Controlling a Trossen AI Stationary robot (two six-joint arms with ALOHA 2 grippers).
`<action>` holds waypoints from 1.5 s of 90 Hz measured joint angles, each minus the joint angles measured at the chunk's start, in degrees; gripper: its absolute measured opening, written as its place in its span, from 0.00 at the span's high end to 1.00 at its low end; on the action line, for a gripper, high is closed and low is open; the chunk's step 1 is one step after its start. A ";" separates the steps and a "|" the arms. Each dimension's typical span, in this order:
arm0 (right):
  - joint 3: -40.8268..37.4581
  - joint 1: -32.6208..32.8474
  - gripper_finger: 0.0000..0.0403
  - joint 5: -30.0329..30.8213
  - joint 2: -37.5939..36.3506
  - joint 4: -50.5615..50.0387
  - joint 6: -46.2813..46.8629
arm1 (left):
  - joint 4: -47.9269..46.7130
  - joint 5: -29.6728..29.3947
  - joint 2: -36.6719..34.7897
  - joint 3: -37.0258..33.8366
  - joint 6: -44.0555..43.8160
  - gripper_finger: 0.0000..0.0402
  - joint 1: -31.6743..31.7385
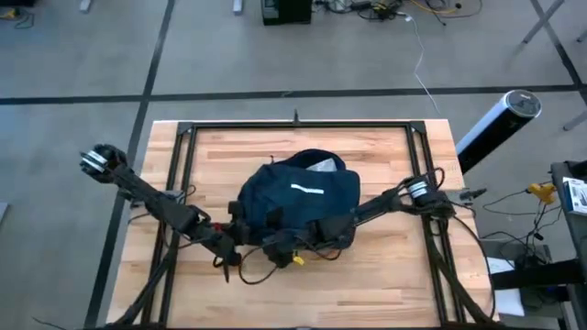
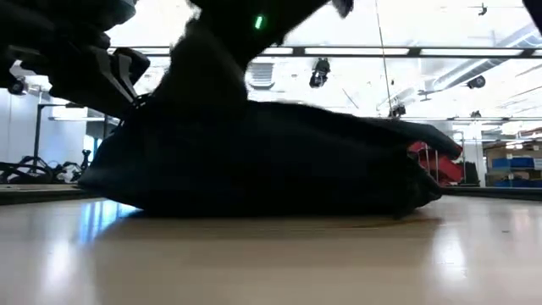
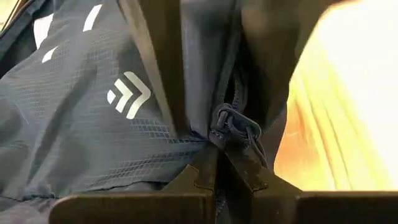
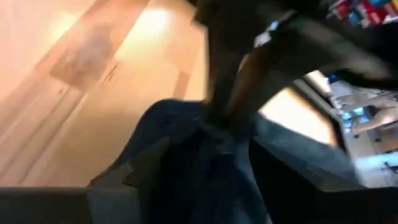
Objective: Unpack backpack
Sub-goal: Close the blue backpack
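From above, you had the backpack (image 1: 298,206), a rounded, floppy navy bag, at the frame's centre on the pale wood-grain table (image 1: 385,275). Both arms met at its lower edge: left gripper (image 1: 240,236) at lower left, right gripper (image 1: 295,246) just beside it, likely bracing the bag to open it.

At table level, the bag slumped as a dark mound across mid-frame.

Your left wrist camera showed ripstop weave, a white chevron logo (image 3: 127,94), and the fingers pinched together on a corded zipper pull (image 3: 235,124).

Your right wrist camera showed fingers spread apart around a fold of the backpack.
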 joint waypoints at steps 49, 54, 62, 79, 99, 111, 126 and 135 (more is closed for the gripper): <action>3.51 -0.52 0.65 -0.22 1.54 1.66 1.18 | 0.25 -1.36 0.47 -0.67 -1.45 1.00 -0.02; 3.49 -0.56 0.69 -0.44 1.62 1.63 1.78 | 0.21 -1.36 0.65 -0.69 -1.53 1.00 -0.02; 3.48 -0.62 0.77 -2.23 1.62 -0.03 2.02 | 0.21 -1.41 0.72 -0.69 -1.62 1.00 -0.02; 3.29 -0.58 0.88 -3.45 1.60 -2.14 -0.14 | 0.56 -1.25 0.76 -0.73 -1.64 1.00 -0.04; 3.17 -0.56 0.87 -3.39 1.56 -3.23 -2.01 | 2.57 -1.17 0.79 -0.84 -1.67 1.00 -0.02; 3.17 -0.54 0.83 -2.84 1.47 -3.75 -1.56 | 3.86 -1.29 0.83 -0.87 -1.39 1.00 -0.02; 3.09 0.26 0.93 1.72 0.83 -4.10 -0.98 | 3.93 -2.11 0.83 -0.89 -1.55 1.00 0.02; 2.99 1.44 0.98 2.71 -0.15 -4.95 -1.48 | 4.16 -2.15 0.85 -1.29 -2.96 1.00 -0.02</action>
